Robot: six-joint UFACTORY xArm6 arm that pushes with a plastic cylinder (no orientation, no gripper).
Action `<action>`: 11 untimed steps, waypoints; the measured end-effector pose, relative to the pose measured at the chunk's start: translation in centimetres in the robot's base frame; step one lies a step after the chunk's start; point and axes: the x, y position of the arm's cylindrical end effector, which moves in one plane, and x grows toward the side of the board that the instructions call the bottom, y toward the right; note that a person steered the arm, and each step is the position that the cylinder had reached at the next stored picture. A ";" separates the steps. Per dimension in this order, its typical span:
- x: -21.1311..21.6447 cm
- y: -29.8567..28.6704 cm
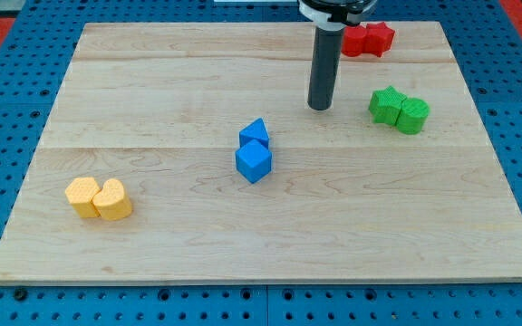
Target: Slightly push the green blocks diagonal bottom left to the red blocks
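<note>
**Inspector:** State the position and why it is held there.

**Operator:** My tip (pixel 320 107) rests on the tabletop (pixel 152 81), apart from the green blocks (pixel 399 110), at their nine o'clock. The red blocks (pixel 368 40) lie near the top edge, at the tip's one o'clock. The end effector is a plain rod; nothing to spread or pinch.

**Inspector:** Is it suited to the push?

**Operator:** In my judgement, no. To send the green pair toward seven o'clock, I must first come round to their one o'clock side. The blue blocks (pixel 254 152) and yellow blocks (pixel 99 198) lie well clear.

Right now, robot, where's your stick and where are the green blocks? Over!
My tip on the board, left of the green blocks, not touching. Red blocks near the top edge, above the green pair. Nothing between tip and greens.
</note>
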 end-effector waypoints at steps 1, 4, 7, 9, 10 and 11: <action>0.0 0.6; 7.0 7.6; 3.9 15.2; -0.2 11.3; 0.1 10.9; 2.8 10.7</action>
